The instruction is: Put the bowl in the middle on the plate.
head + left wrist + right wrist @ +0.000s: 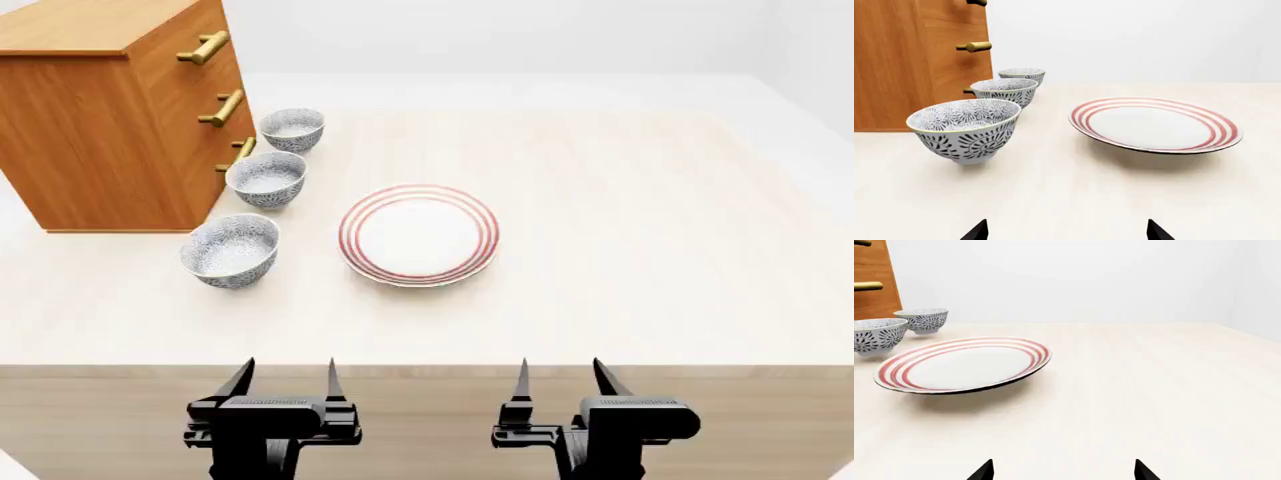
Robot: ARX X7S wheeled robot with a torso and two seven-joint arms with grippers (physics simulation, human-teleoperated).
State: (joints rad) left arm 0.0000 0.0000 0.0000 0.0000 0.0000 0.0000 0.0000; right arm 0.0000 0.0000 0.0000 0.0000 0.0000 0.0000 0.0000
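Three patterned bowls stand in a row beside the drawer chest. The bowl in the middle (267, 179) (1003, 90) has a look-alike near bowl (232, 250) (965, 129) and far bowl (292, 128) (1022, 76) on either side. The red-ringed plate (419, 235) (1155, 124) (964, 365) lies flat to their right. My left gripper (284, 377) (1067, 231) hangs open at the table's near edge, well short of the bowls. My right gripper (559, 375) (1063, 470) is open too, with nothing between its fingers. In the right wrist view two bowls show, the nearer (877, 335) cut off by the frame edge.
A wooden drawer chest (107, 110) (914, 60) with brass handles stands at the table's back left, right behind the bowls. The pale table (641, 230) stretches to the right of the plate; its front edge runs just ahead of both grippers.
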